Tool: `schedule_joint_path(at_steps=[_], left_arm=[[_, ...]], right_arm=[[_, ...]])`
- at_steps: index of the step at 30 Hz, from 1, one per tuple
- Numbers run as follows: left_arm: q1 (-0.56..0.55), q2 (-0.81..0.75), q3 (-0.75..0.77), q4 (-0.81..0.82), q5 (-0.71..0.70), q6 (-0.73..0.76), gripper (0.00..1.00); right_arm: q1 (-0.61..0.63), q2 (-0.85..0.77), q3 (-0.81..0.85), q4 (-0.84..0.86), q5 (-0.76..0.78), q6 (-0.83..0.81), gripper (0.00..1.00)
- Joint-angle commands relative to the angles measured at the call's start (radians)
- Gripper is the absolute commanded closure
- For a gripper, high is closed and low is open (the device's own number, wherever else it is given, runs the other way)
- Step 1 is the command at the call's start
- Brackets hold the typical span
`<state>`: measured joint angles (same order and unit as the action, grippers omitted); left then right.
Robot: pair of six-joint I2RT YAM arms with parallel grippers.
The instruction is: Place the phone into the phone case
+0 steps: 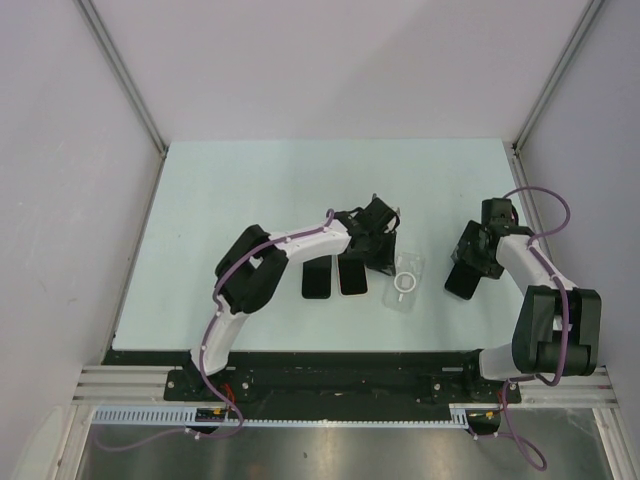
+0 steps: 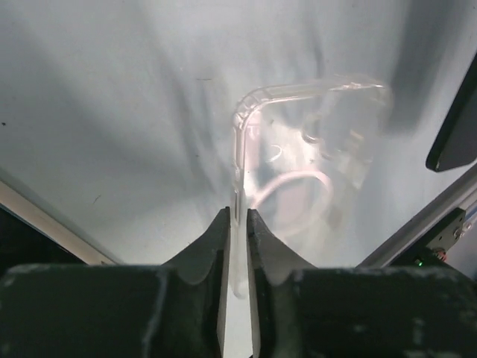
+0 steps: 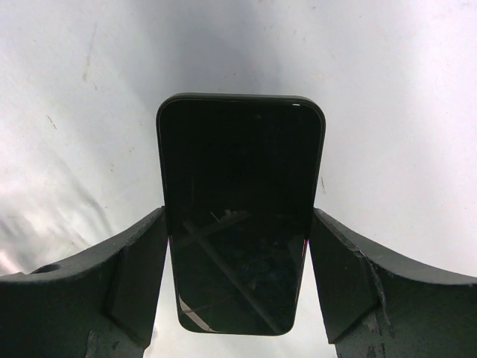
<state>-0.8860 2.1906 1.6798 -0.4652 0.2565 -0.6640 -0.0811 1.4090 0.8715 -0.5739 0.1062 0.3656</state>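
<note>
From above, the phone (image 1: 461,280) is not yet in the clear case (image 1: 405,284), which lies on the tabletop (image 1: 250,190) near its left; the insertion is all left to do. Left wrist: the left tool (image 2: 237,224) pinches the case's thin side wall. Right wrist: the right tool (image 3: 237,246) clamps the glossy black phone by its long edges.

Pale mint-green rectangular table top (image 1: 250,190), matt. Noted lying on it near the middle: a clear plastic phone case (image 1: 406,283) with a white ring inside. To its left, a black rectangular handset (image 1: 316,281) is set just beside a second dark rectangular handset (image 1: 353,276), their long edges parallel. A black glass-fronted phone (image 1: 462,279) is recorded right of the case; contact with the surface cannot be confirmed.
</note>
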Motion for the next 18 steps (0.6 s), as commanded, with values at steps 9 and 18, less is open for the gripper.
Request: schedule_joint_path(at_steps=[9, 18], left_arm=[[0.005, -0.118, 0.006, 0.046, 0.038, 0.044, 0.19], [0.099, -0.493, -0.267, 0.02, -0.095, 0.099, 0.0]], right_arm=[[0.116, -0.088, 0.009, 0.008, -0.096, 0.041, 0.61], [0.424, -0.075, 0.015, 0.12, -0.017, 0.199, 0.62]])
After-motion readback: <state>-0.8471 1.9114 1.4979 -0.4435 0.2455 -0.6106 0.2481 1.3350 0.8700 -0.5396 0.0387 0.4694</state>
